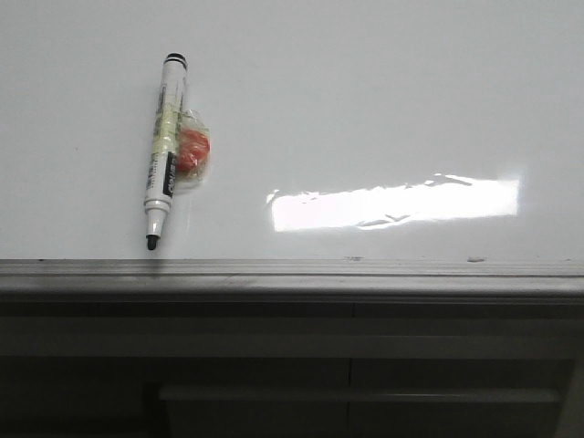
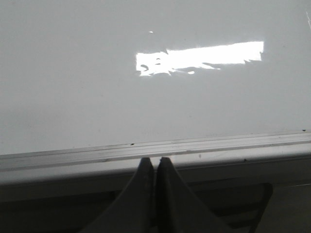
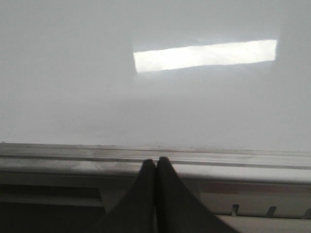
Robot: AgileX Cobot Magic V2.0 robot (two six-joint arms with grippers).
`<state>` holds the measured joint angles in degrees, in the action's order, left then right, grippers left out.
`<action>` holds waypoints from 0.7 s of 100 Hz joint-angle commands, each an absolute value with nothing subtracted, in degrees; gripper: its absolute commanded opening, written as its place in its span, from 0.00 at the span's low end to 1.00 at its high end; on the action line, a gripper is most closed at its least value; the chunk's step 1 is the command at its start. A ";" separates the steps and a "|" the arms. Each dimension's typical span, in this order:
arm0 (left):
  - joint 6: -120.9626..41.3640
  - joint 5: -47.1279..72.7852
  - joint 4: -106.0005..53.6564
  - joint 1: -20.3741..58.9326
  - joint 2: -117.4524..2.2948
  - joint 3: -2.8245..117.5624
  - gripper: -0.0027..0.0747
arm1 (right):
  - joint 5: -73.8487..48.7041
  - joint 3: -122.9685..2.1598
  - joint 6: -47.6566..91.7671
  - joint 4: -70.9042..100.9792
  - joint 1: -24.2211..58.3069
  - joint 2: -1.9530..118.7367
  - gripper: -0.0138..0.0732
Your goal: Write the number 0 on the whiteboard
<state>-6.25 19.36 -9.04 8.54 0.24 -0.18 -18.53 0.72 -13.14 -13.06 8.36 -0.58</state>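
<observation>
The left gripper (image 2: 155, 162) had its two dark fingers pressed together with nothing between them, poised just short of the grey metal rail (image 2: 155, 148), and the right gripper (image 3: 155, 162) stood the same way, fingers closed on nothing at the rail's near side. Beyond the rail lay the whiteboard (image 1: 365, 91), glossy and white with a bright glare patch (image 1: 397, 203), and no number 0 had been drawn on it yet. Toward the board's left side lay an uncapped marker (image 1: 164, 151), nearly in line with the robot's forward view, its black tip close to the rail and its capped end farther off. A small red-orange lump in clear wrapping (image 1: 192, 151) was touching its barrel on the right. The marker would probably be light, stiff and rather slick on the smooth board, so it might roll or skid under a sideways nudge. The mid-barrel looked the sensible place to pinch, though the taped lump there may crowd one finger; a hold nearer the tip would steady the writing.
</observation>
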 commanded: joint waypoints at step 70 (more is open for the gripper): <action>-6.23 10.48 -58.75 8.59 1.87 -2.00 0.01 | 13.45 1.40 -16.91 -3.99 8.10 -1.73 0.08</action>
